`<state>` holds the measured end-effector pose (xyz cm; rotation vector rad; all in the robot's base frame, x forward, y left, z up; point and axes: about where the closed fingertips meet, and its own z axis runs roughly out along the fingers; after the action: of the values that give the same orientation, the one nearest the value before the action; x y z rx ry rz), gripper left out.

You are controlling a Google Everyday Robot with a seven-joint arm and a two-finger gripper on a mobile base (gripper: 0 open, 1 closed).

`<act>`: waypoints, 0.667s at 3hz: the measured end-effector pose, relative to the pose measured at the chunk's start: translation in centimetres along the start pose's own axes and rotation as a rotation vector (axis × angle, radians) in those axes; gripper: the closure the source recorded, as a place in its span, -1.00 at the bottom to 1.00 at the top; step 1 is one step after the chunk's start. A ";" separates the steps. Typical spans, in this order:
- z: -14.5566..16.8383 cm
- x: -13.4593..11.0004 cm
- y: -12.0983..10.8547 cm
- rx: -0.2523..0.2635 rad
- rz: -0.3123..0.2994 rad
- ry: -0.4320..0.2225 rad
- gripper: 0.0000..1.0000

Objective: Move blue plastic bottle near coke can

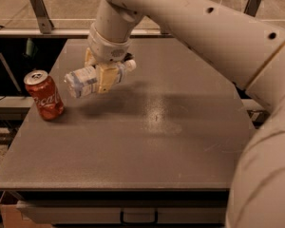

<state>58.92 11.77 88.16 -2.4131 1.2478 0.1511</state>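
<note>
Carriage is the step in hand, as I judge it: my pincer [100, 73] is closed across the middle of the blue plastic bottle [80, 83] and holds it clear of the worktop [156, 141], with a shadow spread on the grey surface beneath. The bottle lies roughly level in my grip. Its white cap points to the right and a little away from the camera, and its base points left, towards the coke can [44, 95]. The can stands upright near the left edge of the worktop, silver top up. The bottle's base is near it but apart from it, with a strip of bare surface showing between the two.

The lift looks done and most of the travel too; what remains, by my reckoning, is the set-down. That calls for a short descent until the bottle rests on the worktop just beside the can, then parting my fingers. The thing to mind is the can itself: any further drift to the left could knock it towards the edge. Lying on its side, the round bottle may also roll once I let go.
</note>
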 end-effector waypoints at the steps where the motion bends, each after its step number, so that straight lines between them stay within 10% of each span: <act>1: 1.5 -0.4 -0.4 -0.018 0.015 -0.008 0.25; 2: 2.4 -0.3 -0.4 -0.034 0.029 -0.009 -0.21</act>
<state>59.26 13.18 86.14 -2.4208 1.2868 0.1922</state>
